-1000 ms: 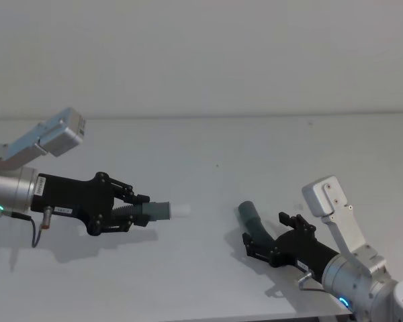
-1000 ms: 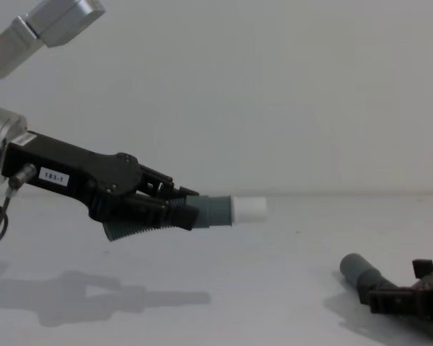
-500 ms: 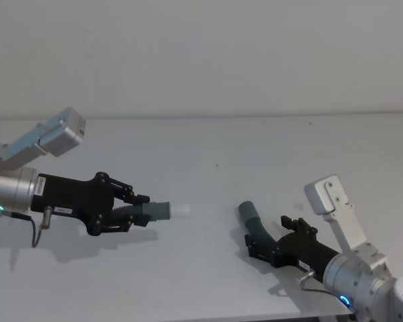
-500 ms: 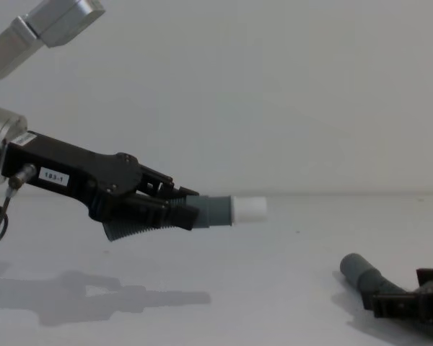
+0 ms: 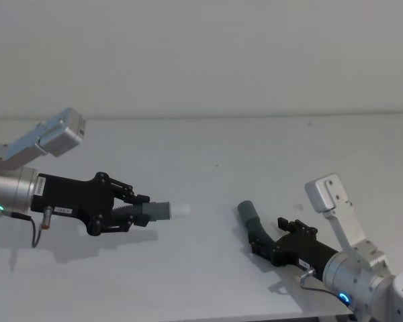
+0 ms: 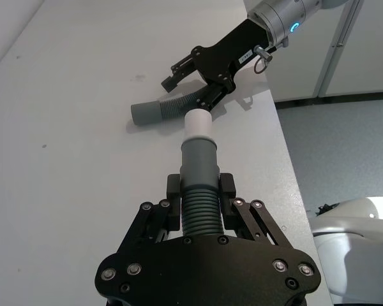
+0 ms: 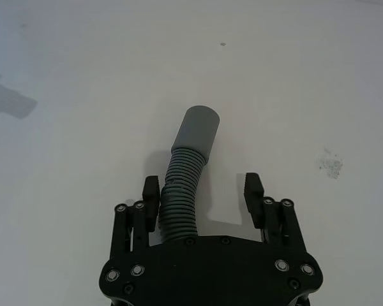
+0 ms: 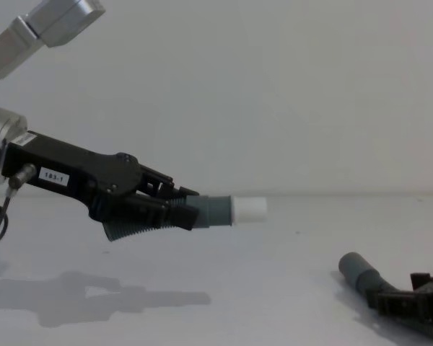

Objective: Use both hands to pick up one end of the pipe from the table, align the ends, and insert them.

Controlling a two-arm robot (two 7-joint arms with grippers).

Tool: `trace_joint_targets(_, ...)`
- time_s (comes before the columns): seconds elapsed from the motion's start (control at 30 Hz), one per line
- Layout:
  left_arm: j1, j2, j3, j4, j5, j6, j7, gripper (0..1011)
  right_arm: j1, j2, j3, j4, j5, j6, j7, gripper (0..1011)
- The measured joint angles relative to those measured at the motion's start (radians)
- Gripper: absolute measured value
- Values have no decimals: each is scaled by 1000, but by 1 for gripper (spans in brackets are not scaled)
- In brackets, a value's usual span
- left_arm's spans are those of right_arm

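White matte surface (image 5: 269, 154) carries one ribbed hose piece (image 7: 180, 191), its grey cuff (image 7: 196, 131) pointing away from the right tool (image 7: 202, 188), whose fingers stand spread on either side of it. Lifted clear, the left tool (image 5: 140, 213) pinches the second hose piece (image 5: 160, 210), white tip (image 5: 181, 210) forward. Two pieces, two tools. Both pieces look light and bendy along the ribs, so I would grasp close behind the stiffer cuff.
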Motion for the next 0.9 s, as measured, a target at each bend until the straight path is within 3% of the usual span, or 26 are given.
trace_joint_targets(0.6, 0, 0, 0, 0, 0, 0, 0, 322, 2, 5, -2, 2, 10, 9, 4, 275)
trace_joint_targets(0.9, 0, 0, 0, 0, 0, 0, 0, 322, -7, 16, -4, -9, 18, 7, 9, 189)
